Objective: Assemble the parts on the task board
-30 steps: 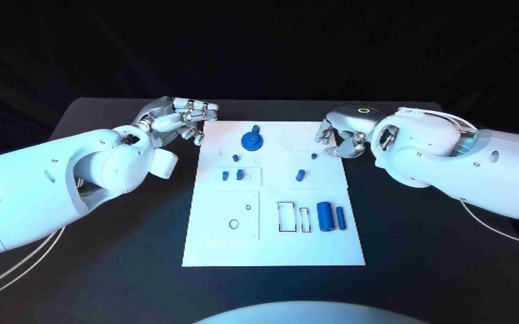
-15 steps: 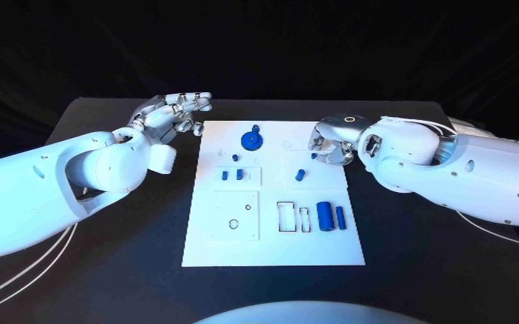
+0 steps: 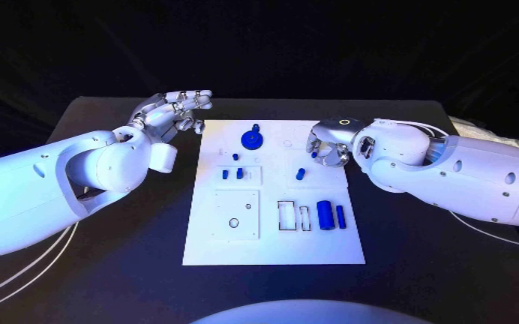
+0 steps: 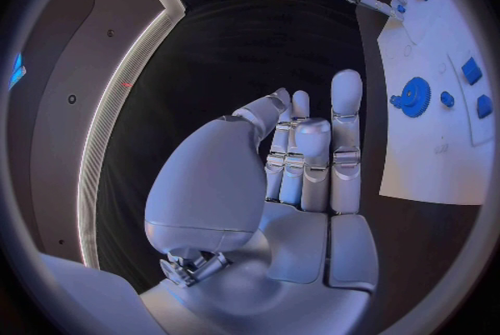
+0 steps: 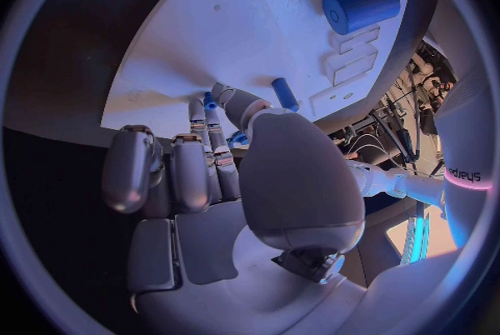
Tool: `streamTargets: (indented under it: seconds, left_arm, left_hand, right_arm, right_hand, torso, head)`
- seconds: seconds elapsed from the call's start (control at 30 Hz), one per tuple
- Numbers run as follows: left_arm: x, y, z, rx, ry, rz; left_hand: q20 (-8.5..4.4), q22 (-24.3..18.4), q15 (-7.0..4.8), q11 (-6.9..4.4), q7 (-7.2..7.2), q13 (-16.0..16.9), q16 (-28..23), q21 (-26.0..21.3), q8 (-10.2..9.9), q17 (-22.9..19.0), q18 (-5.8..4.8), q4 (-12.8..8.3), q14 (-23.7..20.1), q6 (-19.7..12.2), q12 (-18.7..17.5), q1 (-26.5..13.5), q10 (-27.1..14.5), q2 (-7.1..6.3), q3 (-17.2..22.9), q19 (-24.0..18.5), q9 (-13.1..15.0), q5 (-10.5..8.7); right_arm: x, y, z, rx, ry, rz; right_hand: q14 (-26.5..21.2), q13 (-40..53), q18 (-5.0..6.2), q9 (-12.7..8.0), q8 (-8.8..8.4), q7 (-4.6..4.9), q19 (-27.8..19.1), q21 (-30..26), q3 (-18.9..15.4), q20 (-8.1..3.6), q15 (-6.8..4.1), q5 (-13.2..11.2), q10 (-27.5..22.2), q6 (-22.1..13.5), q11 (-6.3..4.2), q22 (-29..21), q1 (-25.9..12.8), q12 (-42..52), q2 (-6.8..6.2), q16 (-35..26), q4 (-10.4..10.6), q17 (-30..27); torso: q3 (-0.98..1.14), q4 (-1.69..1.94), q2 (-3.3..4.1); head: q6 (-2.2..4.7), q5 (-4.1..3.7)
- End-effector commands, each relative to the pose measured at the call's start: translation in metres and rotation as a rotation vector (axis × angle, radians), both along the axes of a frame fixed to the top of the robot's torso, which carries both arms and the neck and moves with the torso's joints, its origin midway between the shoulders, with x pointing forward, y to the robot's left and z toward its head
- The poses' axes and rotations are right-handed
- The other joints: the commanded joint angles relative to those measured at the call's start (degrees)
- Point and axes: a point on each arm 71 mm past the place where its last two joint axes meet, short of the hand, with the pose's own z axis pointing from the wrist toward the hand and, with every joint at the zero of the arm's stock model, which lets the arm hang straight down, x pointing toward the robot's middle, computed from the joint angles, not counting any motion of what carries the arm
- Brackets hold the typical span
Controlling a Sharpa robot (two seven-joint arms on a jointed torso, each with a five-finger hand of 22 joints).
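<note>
1. Task board [image 3: 276, 241] lies white in the middle of the black table [image 3: 97, 279], and I see blue parts spread over it.
2. Blue gear [image 3: 251, 140] sits near the board's far edge; a thick blue cylinder [image 3: 323, 214] and a slimmer blue rod [image 3: 340, 217] lie side by side near the right edge.
3. My left hand [image 3: 173, 118] hovers off the board's far left corner, fingers partly bent, holding nothing.
4. My right hand [image 3: 330, 144] is over the board's right far part, fingers curled, tips at a small blue peg [image 5: 211, 101]; I cannot tell whether it grips it.
</note>
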Motion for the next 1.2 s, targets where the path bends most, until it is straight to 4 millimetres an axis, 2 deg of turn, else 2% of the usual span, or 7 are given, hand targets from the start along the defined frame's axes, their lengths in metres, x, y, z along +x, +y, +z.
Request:
streamTargets:
  seconds: [0.03, 0.33, 0.47, 0.6, 0.9, 1.2]
  left_arm:
    - [-0.001, -0.002, 0.002, -0.004, -0.025, -0.018]
    - [-0.002, -0.003, 0.002, -0.001, -0.024, -0.02]
    - [-0.002, -0.003, 0.002, 0.001, -0.022, -0.021]
    - [-0.002, -0.003, 0.002, 0.002, -0.022, -0.022]
    - [-0.002, -0.003, 0.002, 0.003, -0.021, -0.023]
    - [-0.002, -0.003, 0.002, 0.004, -0.019, -0.024]
  left_hand:
    - [0.04, -0.13, -0.05, -0.08, 0.02, 0.13, -0.35, -0.35, 0.33, -0.11, 1.0, -0.07, -0.46, -0.63, 0.34, 0.37, -0.65, 0.33, -0.48, -0.57, -0.08, 0.27]
    - [0.04, -0.13, -0.05, -0.08, 0.02, 0.13, -0.35, -0.35, 0.33, -0.11, 1.0, -0.07, -0.46, -0.63, 0.34, 0.37, -0.65, 0.33, -0.48, -0.57, -0.08, 0.27]
    - [0.04, -0.13, -0.05, -0.08, 0.02, 0.13, -0.35, -0.35, 0.33, -0.11, 1.0, -0.07, -0.46, -0.63, 0.34, 0.37, -0.65, 0.33, -0.48, -0.57, -0.08, 0.27]
    - [0.06, -0.18, -0.02, -0.05, 0.06, 0.19, -0.31, -0.43, 0.32, -0.1, 1.01, -0.12, -0.49, -0.72, 0.47, 0.45, -0.79, 0.37, -0.54, -0.64, -0.11, 0.29]
    - [0.08, -0.2, 0.0, -0.02, 0.11, 0.29, -0.3, -0.46, 0.3, -0.19, 1.02, -0.26, -0.57, -0.86, 0.67, 0.65, -1.02, 0.39, -0.63, -0.71, -0.15, 0.31]
    - [0.09, -0.21, 0.01, 0.0, 0.13, 0.34, -0.26, -0.47, 0.31, -0.16, 1.02, -0.33, -0.57, -0.91, 0.76, 0.75, -1.11, 0.41, -0.65, -0.74, -0.17, 0.32]
  right_arm:
    - [0.001, 0.0, -0.005, -0.019, 0.024, 0.002]
    - [0.002, 0.0, -0.01, -0.024, 0.037, 0.0]
    - [0.003, 0.0, -0.011, -0.031, 0.038, 0.0]
    - [0.002, 0.001, -0.012, -0.041, 0.032, -0.001]
    - [0.0, 0.003, -0.009, -0.025, -0.02, -0.001]
    - [-0.008, 0.004, 0.001, 0.033, -0.058, 0.009]
  right_hand:
    - [2.48, -0.39, 0.71, 0.07, 0.13, 0.05, 0.1, -0.38, 0.41, -0.48, -0.29, -0.25, 0.48, 0.57, -0.05, -0.14, 0.27, 0.23, 0.66, -0.22, 0.0, -0.05]
    - [2.57, -1.51, 0.68, 0.62, 0.99, -0.24, 0.34, -0.43, 1.31, -0.41, -0.23, -0.36, 3.61, 3.04, -0.46, -0.09, 0.96, 1.24, 1.83, -0.16, -0.21, 0.04]
    - [2.65, -1.88, 0.64, 1.04, 1.43, -0.27, 0.53, -0.31, 2.1, -0.46, -0.3, -2.09, 5.57, 4.4, -0.63, 0.13, 2.09, 1.62, 2.77, 0.05, -1.05, 0.31]
    - [2.72, -2.06, 0.61, 1.39, 1.7, -0.31, 0.7, -0.15, 2.88, -0.6, -0.44, -2.6, 7.04, 5.29, -0.86, 0.39, 3.17, 1.78, 3.29, 0.28, -2.08, 0.6]
    - [2.8, -2.28, 0.52, 1.75, 1.74, -0.32, 0.95, 0.16, 3.88, -0.87, -0.68, -2.88, 8.36, 5.89, -1.04, 0.89, 3.98, 1.57, 3.75, 0.64, -3.24, 1.07]
    - [2.8, -2.33, 0.51, 1.77, 1.68, -0.26, 0.98, 0.19, 4.01, -0.91, -0.7, -2.87, 8.41, 5.88, -1.01, 0.94, 4.01, 1.47, 3.71, 0.65, -3.38, 1.09]
  torso:
    - [0.0, 0.02, -0.01]
    - [0.02, -0.02, 0.03]
    - [0.03, -0.02, 0.01]
    - [0.02, 0.01, 0.03]
    - [0.03, -0.03, -0.02]
    - [0.02, -0.07, -0.05]
  head:
    - [-0.07, 0.02]
    - [-0.26, 0.04]
    - [-0.33, 0.01]
    - [-0.48, -0.05]
    - [-0.56, -0.07]
    - [-0.54, -0.2]
